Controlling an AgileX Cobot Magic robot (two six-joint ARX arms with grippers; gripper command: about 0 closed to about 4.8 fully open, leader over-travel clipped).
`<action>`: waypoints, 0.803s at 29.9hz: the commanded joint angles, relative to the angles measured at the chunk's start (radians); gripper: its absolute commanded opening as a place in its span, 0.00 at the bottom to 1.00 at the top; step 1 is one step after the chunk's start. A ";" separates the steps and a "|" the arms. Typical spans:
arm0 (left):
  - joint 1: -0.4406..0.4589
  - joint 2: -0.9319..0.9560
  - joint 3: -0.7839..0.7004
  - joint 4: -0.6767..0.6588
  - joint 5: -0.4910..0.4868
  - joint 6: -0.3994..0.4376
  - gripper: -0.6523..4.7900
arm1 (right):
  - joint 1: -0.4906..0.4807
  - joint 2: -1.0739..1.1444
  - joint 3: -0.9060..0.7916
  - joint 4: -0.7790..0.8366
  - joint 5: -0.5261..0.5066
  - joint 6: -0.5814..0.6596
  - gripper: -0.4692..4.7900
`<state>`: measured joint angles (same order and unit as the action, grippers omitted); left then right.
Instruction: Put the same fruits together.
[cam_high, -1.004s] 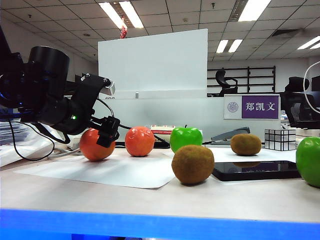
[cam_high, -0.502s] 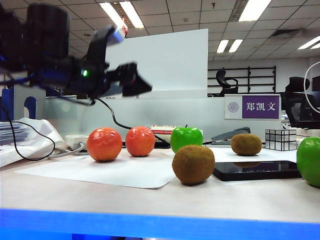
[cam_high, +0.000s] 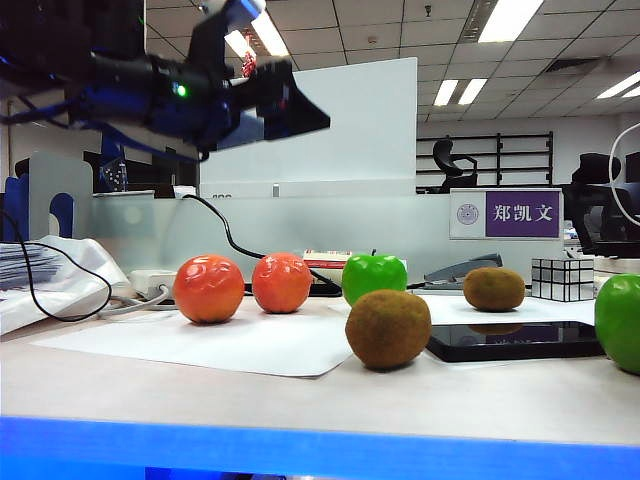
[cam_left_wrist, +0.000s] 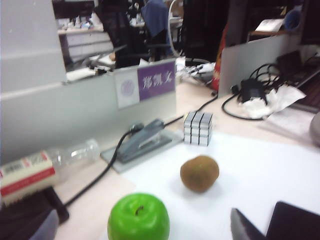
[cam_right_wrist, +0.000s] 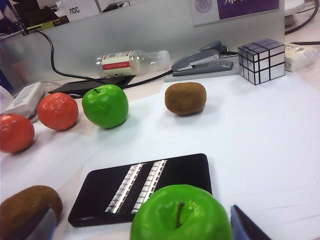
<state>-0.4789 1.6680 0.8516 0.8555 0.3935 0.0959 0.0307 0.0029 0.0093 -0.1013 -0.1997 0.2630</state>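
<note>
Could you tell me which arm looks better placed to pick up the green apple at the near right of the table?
Probably the right: its open tool is held nearly level, facing that green apple, beside the phone. The left tool, also open, is raised high above the oranges.

left end effector (cam_high: 305, 110) up from beside the left orange-red fruit (cam_high: 208, 288), now high overhead
</note>
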 joint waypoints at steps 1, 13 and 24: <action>0.000 -0.048 0.003 0.013 0.012 -0.007 1.00 | 0.001 0.001 -0.008 -0.016 0.002 -0.005 1.00; 0.000 -0.152 0.002 -0.077 0.016 -0.018 1.00 | 0.125 0.160 -0.007 0.209 0.089 -0.061 1.00; 0.000 -0.156 0.002 -0.113 0.040 -0.005 1.00 | 0.126 0.483 -0.005 0.323 0.151 -0.138 1.00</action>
<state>-0.4789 1.5192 0.8516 0.7403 0.4271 0.0788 0.1555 0.4587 0.0093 0.1535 -0.0540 0.1322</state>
